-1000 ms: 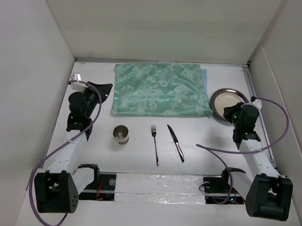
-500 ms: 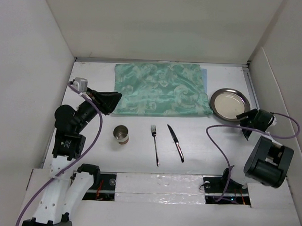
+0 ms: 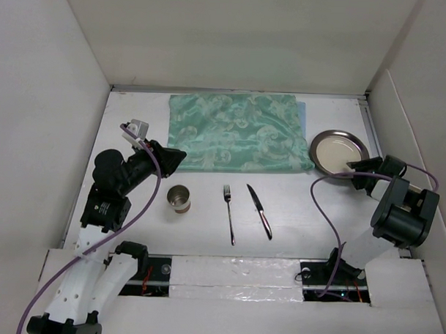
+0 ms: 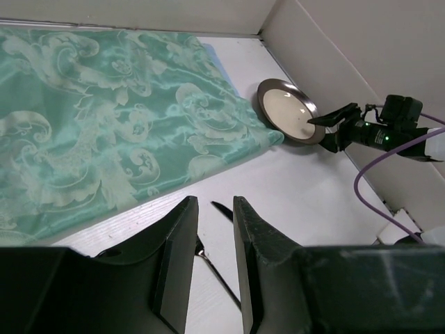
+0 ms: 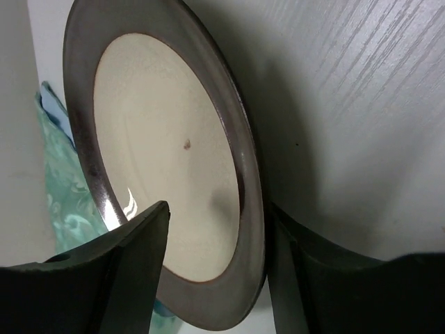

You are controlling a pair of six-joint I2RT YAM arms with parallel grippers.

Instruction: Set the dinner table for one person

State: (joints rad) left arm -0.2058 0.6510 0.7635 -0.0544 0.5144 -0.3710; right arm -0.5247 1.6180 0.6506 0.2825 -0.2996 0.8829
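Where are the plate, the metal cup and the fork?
plate [image 3: 338,152], top external view, bare cream centre.
metal cup [image 3: 179,200], top external view, its open mouth.
fork [image 3: 229,215], top external view, middle of its handle.

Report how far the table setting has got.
Done: only the green cloth lies spread on the dinner table. In hand: the right gripper is open astride the plate rim, no grip yet; the left gripper is empty near the cloth's corner. To do: plate, cup, fork and knife all lie off the cloth.
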